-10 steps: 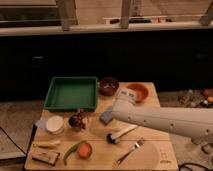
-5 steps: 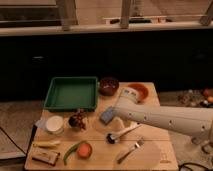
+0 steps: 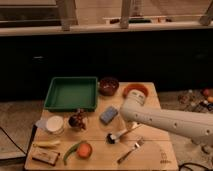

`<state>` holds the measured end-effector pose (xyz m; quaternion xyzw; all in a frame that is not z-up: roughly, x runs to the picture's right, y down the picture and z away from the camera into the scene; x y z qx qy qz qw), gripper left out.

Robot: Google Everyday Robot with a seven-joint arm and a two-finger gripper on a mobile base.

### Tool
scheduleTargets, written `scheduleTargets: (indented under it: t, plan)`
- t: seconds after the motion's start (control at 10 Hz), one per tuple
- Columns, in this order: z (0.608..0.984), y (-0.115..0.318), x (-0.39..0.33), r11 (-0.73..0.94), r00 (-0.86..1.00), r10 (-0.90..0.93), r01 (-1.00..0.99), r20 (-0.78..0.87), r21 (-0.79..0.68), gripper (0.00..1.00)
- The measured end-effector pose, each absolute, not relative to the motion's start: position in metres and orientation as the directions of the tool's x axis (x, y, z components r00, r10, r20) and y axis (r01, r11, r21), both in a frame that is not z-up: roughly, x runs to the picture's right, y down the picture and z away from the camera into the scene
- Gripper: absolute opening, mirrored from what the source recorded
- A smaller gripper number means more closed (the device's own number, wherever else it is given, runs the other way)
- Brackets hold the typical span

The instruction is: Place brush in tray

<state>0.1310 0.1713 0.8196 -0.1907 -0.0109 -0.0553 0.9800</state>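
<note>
Camera view: right of centre, the gripper sits over the brush handle, its grip impossible to tell; green tray lies upper left.

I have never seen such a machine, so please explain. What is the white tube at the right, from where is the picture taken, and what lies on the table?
The white tube is the robot's one arm, reaching in from the right. Its end effector, the part that grasps, is at the arm's tip, by the white handle of the brush. The brush lies on the table, not lifted. One camera looks down on the table from the front. Also there: a green tray at the back left, a brown bowl, an orange bowl, a blue sponge and a fork.
</note>
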Motion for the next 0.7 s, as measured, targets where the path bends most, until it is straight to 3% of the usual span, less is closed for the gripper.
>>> scheduleTargets:
  t: [0.7]
  plan:
    - [0.819,0.2,0.127,0.9,0.977,-0.02,0.11,0.212,-0.421,0.8]
